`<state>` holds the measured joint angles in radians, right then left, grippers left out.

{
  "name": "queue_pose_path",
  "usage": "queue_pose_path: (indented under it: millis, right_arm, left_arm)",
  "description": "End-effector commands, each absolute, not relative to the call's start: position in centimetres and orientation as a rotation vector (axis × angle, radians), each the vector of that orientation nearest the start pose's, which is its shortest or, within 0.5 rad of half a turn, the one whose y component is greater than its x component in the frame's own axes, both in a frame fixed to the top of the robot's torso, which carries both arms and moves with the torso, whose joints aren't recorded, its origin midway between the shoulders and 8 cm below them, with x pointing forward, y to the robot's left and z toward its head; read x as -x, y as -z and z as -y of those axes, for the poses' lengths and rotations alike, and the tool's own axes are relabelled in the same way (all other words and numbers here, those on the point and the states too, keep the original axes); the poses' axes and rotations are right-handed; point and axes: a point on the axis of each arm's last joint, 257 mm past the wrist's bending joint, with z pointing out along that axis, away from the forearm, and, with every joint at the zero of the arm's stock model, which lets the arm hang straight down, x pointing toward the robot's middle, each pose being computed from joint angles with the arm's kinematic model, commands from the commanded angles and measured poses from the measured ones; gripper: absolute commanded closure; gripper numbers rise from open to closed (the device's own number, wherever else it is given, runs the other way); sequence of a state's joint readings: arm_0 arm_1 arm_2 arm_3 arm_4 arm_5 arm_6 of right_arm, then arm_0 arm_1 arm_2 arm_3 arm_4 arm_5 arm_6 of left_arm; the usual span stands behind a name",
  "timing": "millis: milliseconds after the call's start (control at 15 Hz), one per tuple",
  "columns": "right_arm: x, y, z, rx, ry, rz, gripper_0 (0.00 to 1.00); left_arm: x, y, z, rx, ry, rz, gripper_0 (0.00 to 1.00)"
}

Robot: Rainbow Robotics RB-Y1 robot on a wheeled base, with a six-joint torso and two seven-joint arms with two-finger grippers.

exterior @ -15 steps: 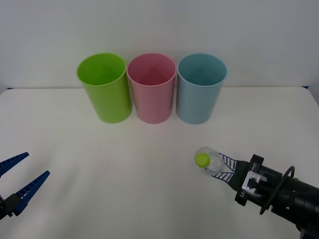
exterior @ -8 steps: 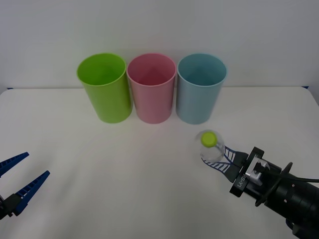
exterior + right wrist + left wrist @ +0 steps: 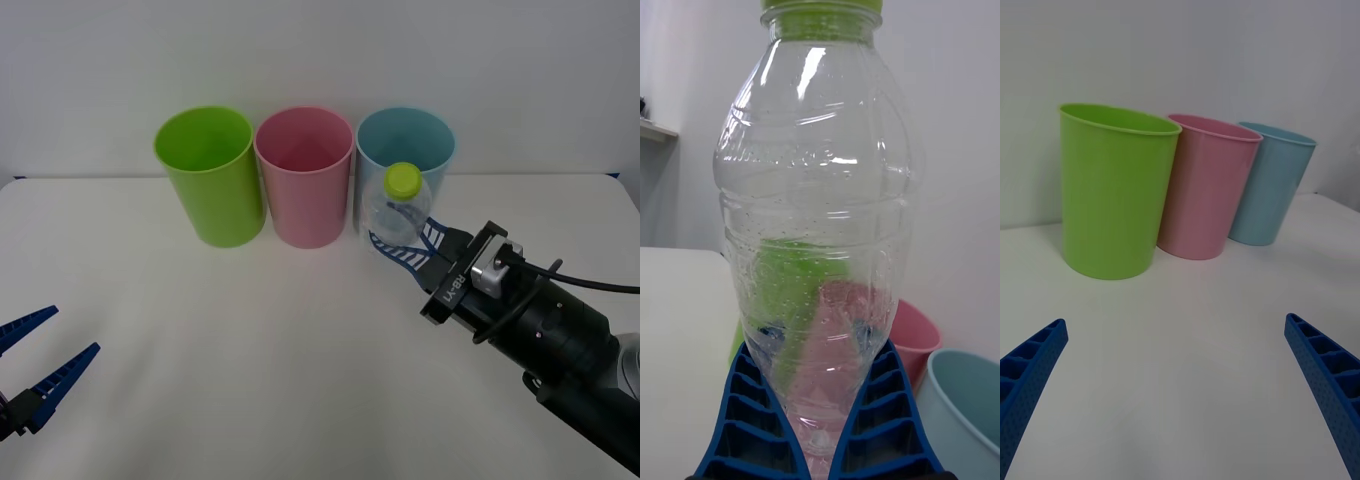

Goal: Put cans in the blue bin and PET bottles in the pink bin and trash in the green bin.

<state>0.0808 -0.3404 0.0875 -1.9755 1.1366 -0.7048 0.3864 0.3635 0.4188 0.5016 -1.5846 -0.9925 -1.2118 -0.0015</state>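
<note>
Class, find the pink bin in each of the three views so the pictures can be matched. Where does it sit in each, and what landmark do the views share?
Front view: pink bin at the back of the table, middle of the row of three.
Right wrist view: its rim peeks out behind the bottle, next to the blue bin.
Left wrist view: pink bin in the middle of the row.
Shared landmark: the blue bin beside it.
</note>
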Motion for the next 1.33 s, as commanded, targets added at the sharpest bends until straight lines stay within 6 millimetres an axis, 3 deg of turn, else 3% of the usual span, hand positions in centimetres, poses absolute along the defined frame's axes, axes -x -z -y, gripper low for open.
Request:
queue_pose_path:
  millis: [67, 333, 533, 867, 1333]
  right_arm:
    - [-42.6, 4.2, 5.9, 0.805, -0.380, -0.969, 1.00]
    - [-45.4, -0.1, 4.4, 0.730, -0.381, -0.966, 1.00]
    - [-47.9, -2.0, 3.4, 0.691, -0.395, -0.980, 1.00]
    - [-54.0, -1.2, 1.8, 0.644, -0.348, -1.053, 1.00]
    - [-59.7, 0.8, -1.1, 0.629, -0.318, -1.144, 1.00]
  left_arm:
    - [-33.8, 20.6, -34.1, -0.427, 0.571, -1.538, 0.00]
    - [-33.8, 20.6, -34.1, -0.427, 0.571, -1.538, 0.00]
    - [-33.8, 20.6, -34.1, -0.427, 0.571, -1.538, 0.00]
    - [-33.8, 20.6, -34.1, -0.427, 0.571, -1.538, 0.00]
    - [-33.8, 20.6, -34.1, -0.427, 0.571, -1.538, 0.00]
